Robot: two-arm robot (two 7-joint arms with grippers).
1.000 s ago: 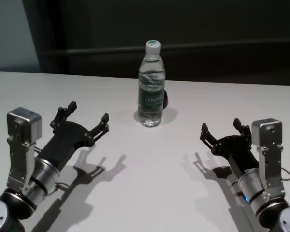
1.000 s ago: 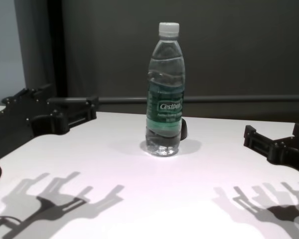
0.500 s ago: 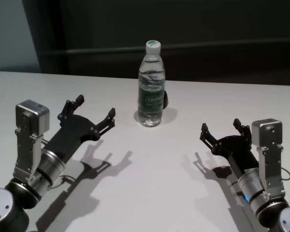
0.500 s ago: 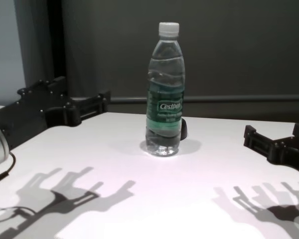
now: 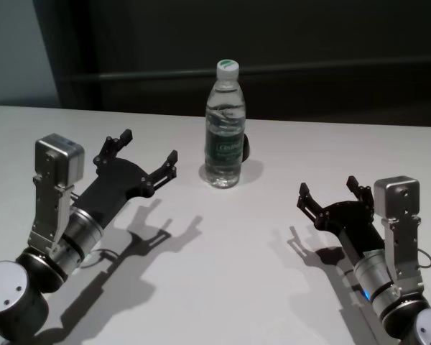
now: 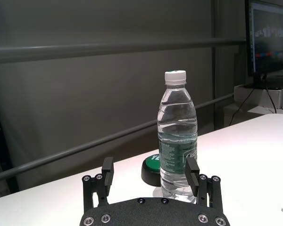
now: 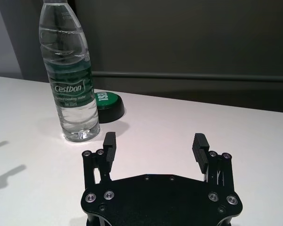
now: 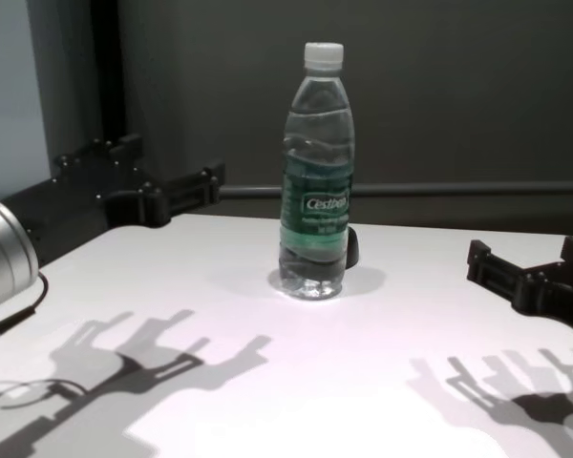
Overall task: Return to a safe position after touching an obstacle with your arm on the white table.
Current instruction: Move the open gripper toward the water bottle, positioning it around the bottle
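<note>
The obstacle, a clear water bottle (image 5: 223, 136) with a white cap and green label, stands upright near the far middle of the white table (image 5: 223, 251). It also shows in the chest view (image 8: 315, 172), the left wrist view (image 6: 178, 150) and the right wrist view (image 7: 70, 80). My left gripper (image 5: 149, 146) is open and empty. It hovers above the table left of the bottle, pointing at it with a gap between them (image 8: 167, 167) (image 6: 150, 165). My right gripper (image 5: 327, 187) is open and empty, low at the near right (image 8: 525, 250) (image 7: 154, 140).
A small black puck with a green top (image 7: 106, 101) sits right behind the bottle's base (image 5: 247, 147). A dark wall with a horizontal rail (image 8: 458, 189) runs behind the table's far edge. A monitor (image 6: 271, 37) stands off to the side.
My left arm has moved forward and inward toward the bottle, and its gripper sits higher and closer to it. The right arm and the bottle have not moved.
</note>
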